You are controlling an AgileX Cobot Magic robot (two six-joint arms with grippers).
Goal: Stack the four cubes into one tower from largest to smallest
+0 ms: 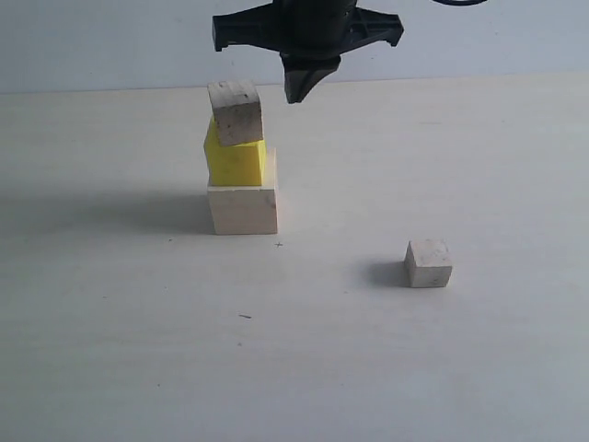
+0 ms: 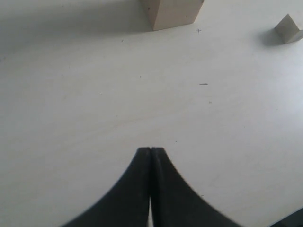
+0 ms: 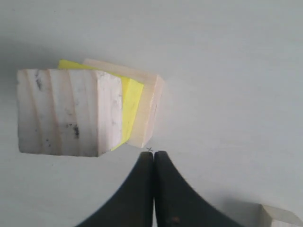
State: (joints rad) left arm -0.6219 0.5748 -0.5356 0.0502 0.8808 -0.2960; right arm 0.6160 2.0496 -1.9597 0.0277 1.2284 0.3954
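Observation:
A tower stands left of centre: the large pale wood cube (image 1: 243, 209) at the bottom, the yellow cube (image 1: 236, 161) on it, and a small greyish cube (image 1: 236, 112) on top, twisted and overhanging slightly. The other small cube (image 1: 429, 263) sits alone on the table to the right. My right gripper (image 1: 299, 92) hovers shut and empty just above and right of the tower top. In the right wrist view its tips (image 3: 154, 153) are beside the stack's small cube (image 3: 66, 113). My left gripper (image 2: 150, 149) is shut and empty over bare table, away from the large cube (image 2: 173, 12).
The white table (image 1: 138, 350) carries only faint marks, a small cross (image 1: 279, 245) near the tower's base and a short dash (image 1: 245, 316). The tower throws a shadow to the left. The left arm does not show in the exterior view.

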